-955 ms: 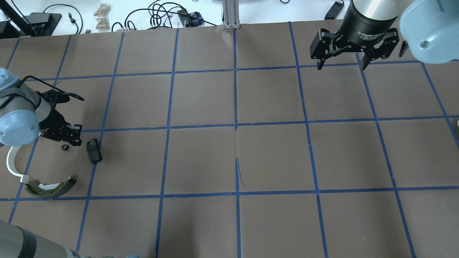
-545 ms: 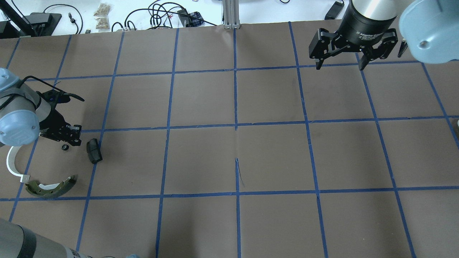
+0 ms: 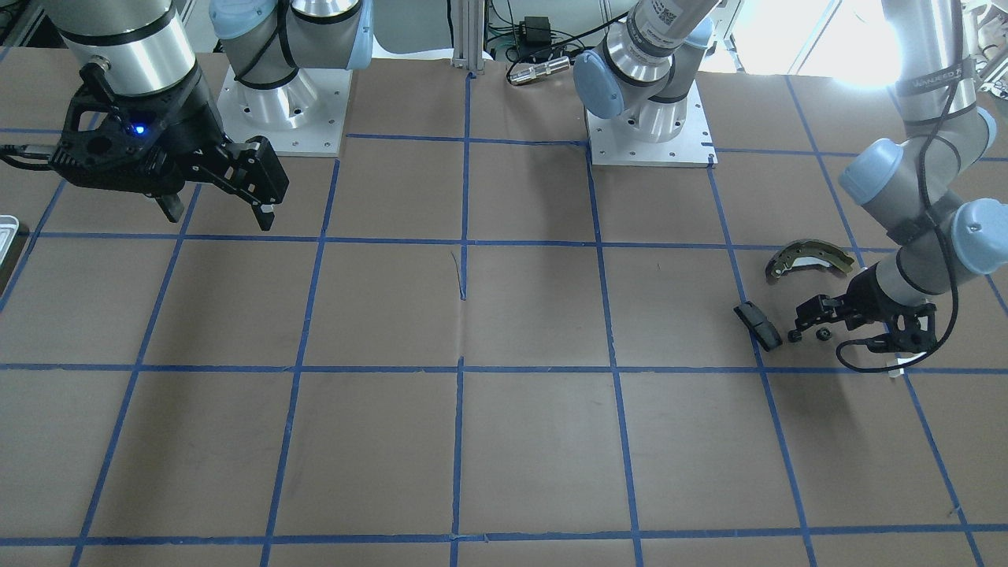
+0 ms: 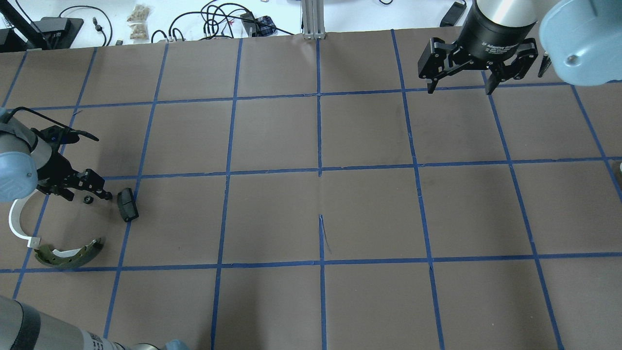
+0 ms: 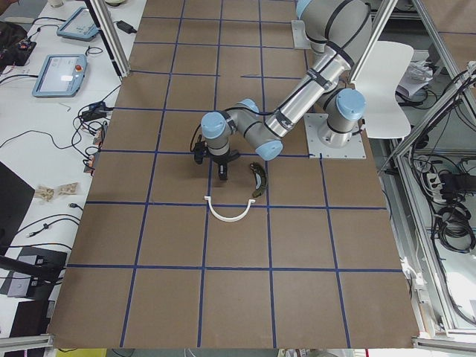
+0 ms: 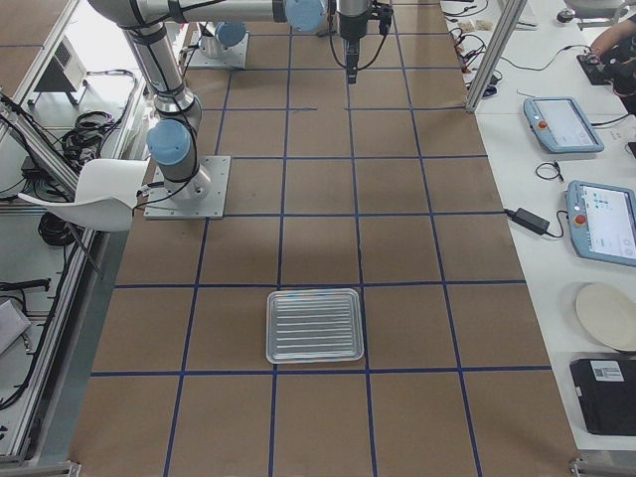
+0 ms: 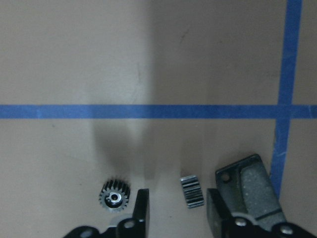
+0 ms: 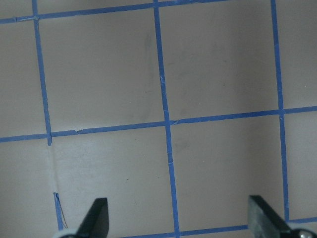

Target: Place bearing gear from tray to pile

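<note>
Two small dark parts sit at your left gripper (image 7: 177,198), low over the paper near the worktop's left edge. One gear (image 7: 114,195) lies flat, teeth outward, just outside one finger and free of it. The bearing gear, a short ribbed piece (image 7: 192,191), lies between the fingers, touched by neither as far as the wrist view shows. The jaws stand apart and hold nothing.

The pile (image 3: 807,260) is right there. The black block (image 7: 250,191) is just beside the other finger. The brake shoe (image 4: 68,255) and the white arc (image 4: 17,226) lie nearer the robot's edge, along the same left side. The bearing gear rests among them, so you can take the placing as done and the step in hand as the let-go and pull-away.

The tray (image 6: 314,326) is well apart, close to the worktop's right edge. In the side view it shows only its ribbed floor. Your right gripper (image 4: 460,90) hangs high over the right half of the worktop, jaws spread wide and empty.

For the next move, lift the left gripper straight up before you swing it anywhere. Both small parts are close enough to the fingers for a sideways start to flick one. The block is close to the outer finger too, so leave the jaws as they are until you are above it.
</note>
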Tool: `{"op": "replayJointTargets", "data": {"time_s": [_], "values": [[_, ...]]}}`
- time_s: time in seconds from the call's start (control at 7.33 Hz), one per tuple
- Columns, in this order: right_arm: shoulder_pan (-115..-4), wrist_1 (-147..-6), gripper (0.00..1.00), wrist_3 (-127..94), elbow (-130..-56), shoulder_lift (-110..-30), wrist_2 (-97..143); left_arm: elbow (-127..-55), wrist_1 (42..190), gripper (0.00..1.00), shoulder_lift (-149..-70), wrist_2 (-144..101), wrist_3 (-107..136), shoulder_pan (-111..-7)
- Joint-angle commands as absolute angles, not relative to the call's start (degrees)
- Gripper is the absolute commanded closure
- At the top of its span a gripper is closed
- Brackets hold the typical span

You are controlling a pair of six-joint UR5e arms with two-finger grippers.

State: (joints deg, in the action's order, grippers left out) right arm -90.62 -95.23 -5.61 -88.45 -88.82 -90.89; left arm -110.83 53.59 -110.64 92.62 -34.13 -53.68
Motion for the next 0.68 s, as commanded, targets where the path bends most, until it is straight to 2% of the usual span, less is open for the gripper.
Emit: {"op": "replayJointTargets", "data": {"time_s": [0.0,0.27,0.55], "values": [[-90.62,-95.36,0.00,-5.62,-88.50,-88.68,-90.79,-110.74,53.61,0.00,-110.04,92.64,-34.28,-53.53],[-90.62,-95.27,0.00,-5.54,-88.51,-88.77,-91.05,-108.74,56.14,0.00,-107.59,92.64,-33.06,-55.44],[-90.53,-95.27,0.00,-5.54,-88.51,-88.86,-91.32,-97.54,71.65,0.00,-103.99,93.16,-17.68,-67.69]]}}
